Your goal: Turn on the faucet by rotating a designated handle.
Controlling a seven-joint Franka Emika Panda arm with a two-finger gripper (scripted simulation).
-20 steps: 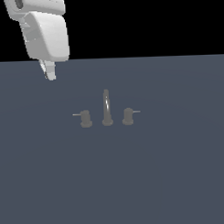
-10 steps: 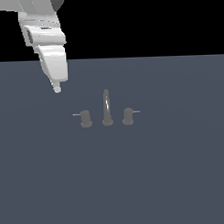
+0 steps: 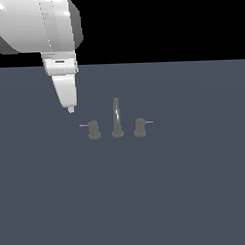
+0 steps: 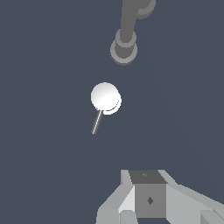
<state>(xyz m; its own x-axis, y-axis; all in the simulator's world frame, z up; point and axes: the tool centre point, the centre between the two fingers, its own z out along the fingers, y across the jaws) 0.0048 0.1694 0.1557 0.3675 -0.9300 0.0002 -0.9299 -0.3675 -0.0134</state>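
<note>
Three-piece faucet (image 3: 116, 125) standing on a flat dark blue-grey surface (image 3: 187, 192), about mid-scene in the exterior view. Tall arched spout (image 3: 116, 117) in the middle, a short post on either side. Handle (image 3: 93, 129) on the exterior view's left of the spout, upright on its wider base, thin pale lever (image 3: 83, 126) sticking out level toward the exterior view's left. Twin post (image 3: 139, 127) on the exterior view's right of the spout, lever pointing the other way.

Gripper (image 3: 70, 109) hanging from the white arm, pointed downward, up and to the exterior view's left of the handle, near the lever's free end but apart from it. Touching nothing, holding nothing. From this side only one narrow white tip visible, so spread of the fingers not readable there.

Wrist view: handle (image 4: 105, 98) seen from above as a bright round cap, lever (image 4: 96, 121) running off it; spout base (image 4: 124, 48) beyond. Grey gripper fingers at the frame edge, fingertips in frame. Cannot tell whether fingers parted or together.
</note>
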